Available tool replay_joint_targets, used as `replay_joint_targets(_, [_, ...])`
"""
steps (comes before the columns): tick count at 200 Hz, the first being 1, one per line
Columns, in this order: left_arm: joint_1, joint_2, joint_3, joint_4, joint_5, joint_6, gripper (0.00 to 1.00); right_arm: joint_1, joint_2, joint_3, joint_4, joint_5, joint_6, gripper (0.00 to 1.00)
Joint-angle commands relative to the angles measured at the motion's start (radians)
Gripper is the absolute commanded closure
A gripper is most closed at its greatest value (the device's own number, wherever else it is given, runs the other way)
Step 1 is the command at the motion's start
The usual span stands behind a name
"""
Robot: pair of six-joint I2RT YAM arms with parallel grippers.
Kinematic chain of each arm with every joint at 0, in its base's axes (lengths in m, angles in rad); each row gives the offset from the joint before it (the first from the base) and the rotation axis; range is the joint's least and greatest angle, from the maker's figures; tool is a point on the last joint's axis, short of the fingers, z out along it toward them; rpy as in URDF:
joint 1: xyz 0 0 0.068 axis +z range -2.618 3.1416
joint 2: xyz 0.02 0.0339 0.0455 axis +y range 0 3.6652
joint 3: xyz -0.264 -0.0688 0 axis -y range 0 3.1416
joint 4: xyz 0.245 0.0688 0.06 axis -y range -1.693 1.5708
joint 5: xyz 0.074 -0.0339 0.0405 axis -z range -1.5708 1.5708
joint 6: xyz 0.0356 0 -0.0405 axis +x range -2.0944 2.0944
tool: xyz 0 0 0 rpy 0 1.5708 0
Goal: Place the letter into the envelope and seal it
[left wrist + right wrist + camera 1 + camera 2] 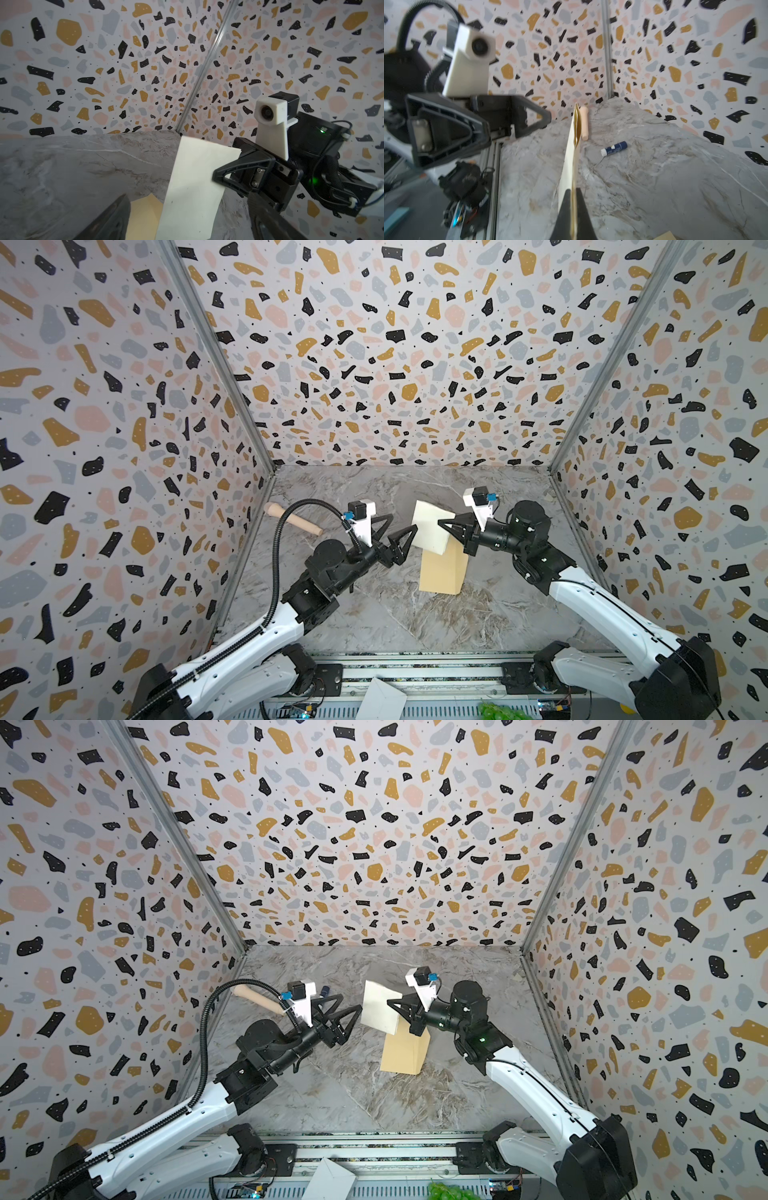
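— so, where do things stand?
— my right pincer (441,524) is clamped on one edge of the pale cream rectangular paper letter (428,531), holding it up off the grey marbled table (374,614). in the right wrist view the letter (569,158) runs edge-on straight out from between my fingers. its printed border doesn't show from these sides.
— and the left?
— my left pincer (404,521) stands wide open, holding nothing, just beside the letter's free edge. whether a tip brushes the paper i cannot tell.
— the envelope?
— the tan kraft-paper rectangular envelope (440,574) lies flat on the table under the raised letter, partly hidden by it. in the left wrist view a pointed bit of the envelope (145,209) peeks out, probably the flap, but i can't see the mouth.
— how would you do this well?
— i reckon the step is bringing the letter to the envelope's mouth. paper this thin will likely sag and buckle, so i'd come in low and shallow, leading edge first, and send the left pincer down to pin the envelope so it doesn't skate. the blue-and-white glue stick (613,148) can wait for sealing.
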State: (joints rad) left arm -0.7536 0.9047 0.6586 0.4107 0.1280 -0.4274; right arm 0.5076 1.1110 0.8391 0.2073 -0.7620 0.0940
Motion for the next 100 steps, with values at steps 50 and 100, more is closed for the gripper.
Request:
replay_joint_targets(50, [0.004, 0.050, 0.059, -0.071, 0.281, 0.198, 0.22, -0.011, -0.003, 0.052, -0.243, -0.357, -0.279, 1.00])
replay_joint_targets(100, [0.003, 0.065, 0.038, -0.021, 0.334, 0.173, 0.49, -0.012, -0.007, 0.045, -0.218, -0.352, -0.270, 1.00])
